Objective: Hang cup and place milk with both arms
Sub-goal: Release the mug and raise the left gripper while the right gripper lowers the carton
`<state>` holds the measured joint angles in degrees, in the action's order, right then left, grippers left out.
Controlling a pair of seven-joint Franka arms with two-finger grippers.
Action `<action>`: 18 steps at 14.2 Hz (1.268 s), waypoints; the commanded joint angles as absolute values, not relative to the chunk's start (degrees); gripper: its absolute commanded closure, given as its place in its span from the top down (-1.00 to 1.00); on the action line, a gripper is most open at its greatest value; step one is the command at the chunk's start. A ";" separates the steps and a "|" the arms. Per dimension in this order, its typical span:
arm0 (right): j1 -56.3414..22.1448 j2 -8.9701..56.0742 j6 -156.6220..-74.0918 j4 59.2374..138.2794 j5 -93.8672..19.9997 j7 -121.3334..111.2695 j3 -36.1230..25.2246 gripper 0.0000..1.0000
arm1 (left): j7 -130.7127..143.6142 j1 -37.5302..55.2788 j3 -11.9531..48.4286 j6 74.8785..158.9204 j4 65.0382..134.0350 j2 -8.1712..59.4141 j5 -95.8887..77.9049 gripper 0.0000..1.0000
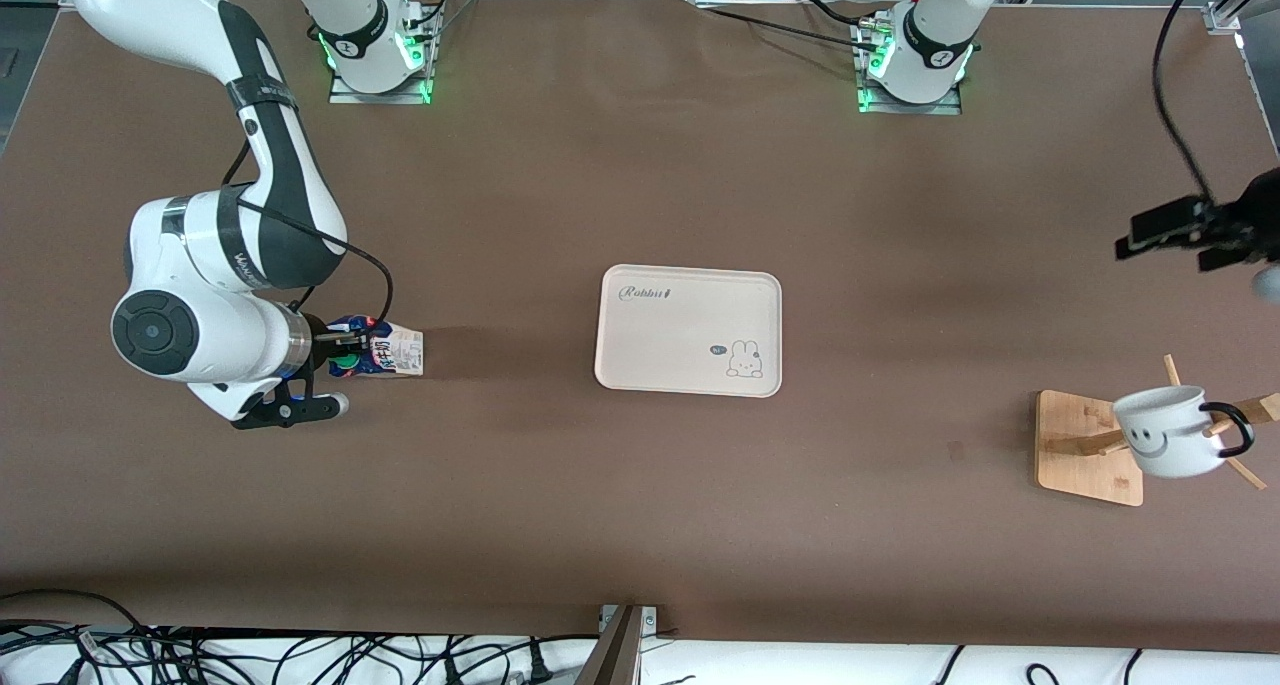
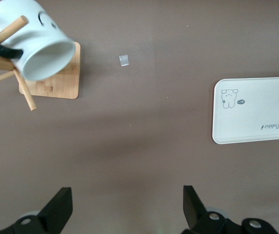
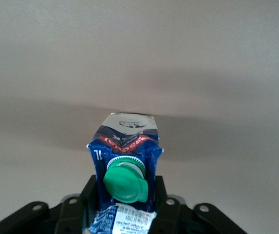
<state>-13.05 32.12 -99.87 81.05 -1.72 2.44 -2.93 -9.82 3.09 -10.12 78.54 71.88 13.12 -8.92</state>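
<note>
Gripping the milk point(image 1: 385, 349), a small dark blue and white gable-top carton with a round green cap, the right gripper point(image 1: 345, 350) sits at the right arm's end of the table, at about nine o'clock from the tray as the front view lies. Its black fingers point(image 3: 91, 197) are clamped on either side of the carton just below the cap, as the right wrist view shows. The carton points away from the wrist toward the middle of the table, casting a shadow on the brown table top point(image 1: 640, 485); whether it touches the table I cannot tell.

At the table's centre lies the cream rectangular tray point(image 1: 688, 295) with rounded corners, a small rabbit drawing and the word "Rabbit" printed on it. It is well apart from the carton.

At about four o'clock from the tray, toward the left arm's end of the table, stands the wooden cup rack point(image 1: 1088, 448), a flat square base with slanting pegs. The cup point(image 1: 1165, 430), a small white mug with a thin black loop handle and a black smiley face, hangs tilted on the rack, a peg through its handle.

The left gripper point(image 2: 127, 209) is up in the air over bare table, at about two o'clock from the tray, its black fingers point(image 2: 61, 207) spread wide and holding nothing.
</note>
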 commanded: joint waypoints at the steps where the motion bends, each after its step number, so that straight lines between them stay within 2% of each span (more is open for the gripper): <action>1: -12.74 30.50 -100.64 82.97 -1.84 2.99 -2.46 0.96 | -8.97 3.86 -9.50 77.95 69.35 13.88 -6.77 1.00; 7: -12.74 27.25 -100.20 82.62 -1.76 2.81 -2.29 1.00 | -8.70 6.07 -9.05 77.69 69.43 12.83 -3.69 1.00; 9: -12.83 26.37 -100.20 82.62 -1.76 2.73 -2.20 1.00 | -9.32 6.24 -9.32 80.93 72.57 10.30 -3.78 1.00; 13: -12.83 25.23 -99.49 82.62 -1.76 2.64 -2.20 1.00 | -9.40 5.10 -6.08 84.98 79.88 6.08 -3.17 1.00; 16: -12.83 24.09 -99.06 82.62 -1.76 2.55 -2.11 1.00 | -10.54 -1.39 -1.94 85.52 81.21 5.80 -3.34 1.00; 18: -12.83 23.38 -98.53 82.62 -1.85 2.90 -1.94 1.00 | -10.99 0.08 -2.02 85.52 81.12 5.80 -2.99 1.00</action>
